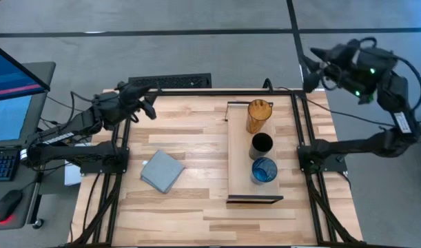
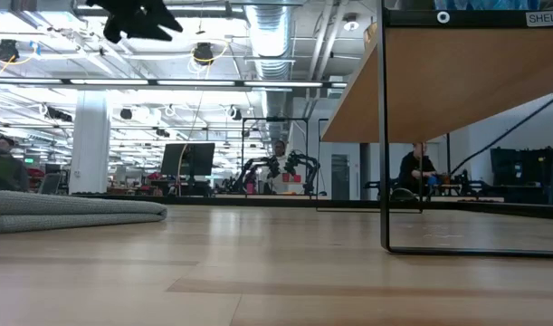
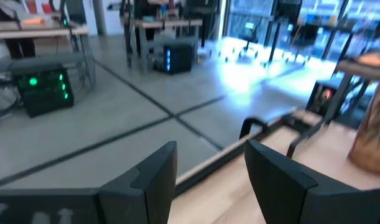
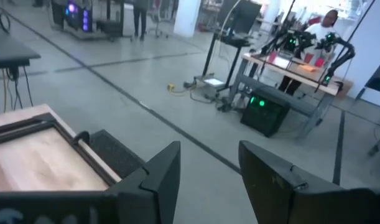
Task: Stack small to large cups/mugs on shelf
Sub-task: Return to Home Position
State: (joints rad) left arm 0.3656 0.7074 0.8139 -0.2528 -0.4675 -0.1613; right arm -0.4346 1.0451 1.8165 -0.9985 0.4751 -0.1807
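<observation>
3 cups line the shelf by the table's right edge: blue cup, black cup and amber tumbler. Placing looks done. The left hand is at the far-left corner and the right hand beyond the far-right corner, both part open and empty.

Both arms matte black, boxy joints, thin black cables run alongside. The left arm has a white label strip on its long link; the right arm shows green LEDs nr the wrist. Fingers of left gripper & right gripper are dark, flat, angular plates w/ slanted tips.
</observation>
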